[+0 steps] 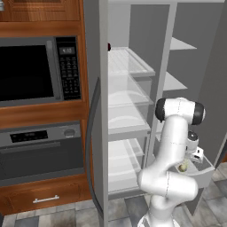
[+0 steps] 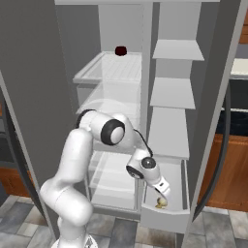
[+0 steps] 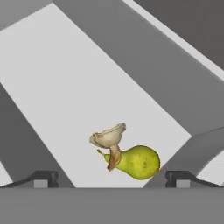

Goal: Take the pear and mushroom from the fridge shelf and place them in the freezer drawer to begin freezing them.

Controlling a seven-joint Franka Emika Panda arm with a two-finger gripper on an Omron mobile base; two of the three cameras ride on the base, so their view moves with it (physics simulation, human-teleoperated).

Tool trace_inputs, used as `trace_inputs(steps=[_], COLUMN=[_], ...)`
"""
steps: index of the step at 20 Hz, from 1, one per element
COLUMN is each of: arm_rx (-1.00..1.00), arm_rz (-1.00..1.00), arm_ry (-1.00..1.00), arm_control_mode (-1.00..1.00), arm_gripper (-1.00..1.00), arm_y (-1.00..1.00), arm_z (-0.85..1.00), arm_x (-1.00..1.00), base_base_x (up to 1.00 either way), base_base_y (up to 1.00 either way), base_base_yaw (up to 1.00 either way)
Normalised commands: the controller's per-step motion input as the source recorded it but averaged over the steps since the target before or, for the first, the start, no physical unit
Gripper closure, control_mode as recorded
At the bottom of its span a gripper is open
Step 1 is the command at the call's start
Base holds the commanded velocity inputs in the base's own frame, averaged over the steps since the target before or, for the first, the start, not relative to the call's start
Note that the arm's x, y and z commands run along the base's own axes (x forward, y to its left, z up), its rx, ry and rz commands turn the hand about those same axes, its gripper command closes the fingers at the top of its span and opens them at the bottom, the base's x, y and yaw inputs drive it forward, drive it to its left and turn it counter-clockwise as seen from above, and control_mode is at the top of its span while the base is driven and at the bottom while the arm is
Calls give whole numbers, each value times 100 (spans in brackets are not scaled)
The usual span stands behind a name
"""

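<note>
Light is even and soft in all views, w/ no clear single source; rendered look, flat shading. The fridge interior is pale grey and quite bright, esp. the fridge shelf point(image 2: 112, 69), which shows a faint sheen on its ridges. The robot arm has smooth highlights on the white shell, no hard glare. In the hand view the pear point(image 3: 139, 162) and mushroom point(image 3: 109, 139) are sharp, w/ almost no shadow under them on the freezer drawer point(image 3: 87, 87) floor. Base views are a bit soft and low-res; small things look blurry there. No edge distortion visible; lines stay straight.
</note>
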Motion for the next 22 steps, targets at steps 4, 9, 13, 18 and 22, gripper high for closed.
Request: trace_inputs(steps=[4,9,13,18,22], arm_rx=[-4,-5,-6,-6,-6], arm_rz=[0,0,0,0,0], arm_ry=[-19,-22,-22,-16,-3], arm_control_mode=[-100,-100,-100,-100,-100], arm_gripper=[-100,-100,-100,-100,-100], arm_y=[37,38,36,28,3], arm_z=[100,100,100,100,100], arm_x=[-14,-30,-36,-25,-2], base_base_x=[0,0,0,0,0], base_base_y=[0,0,0,0,0], base_base_yaw=[0,0,0,0,0])
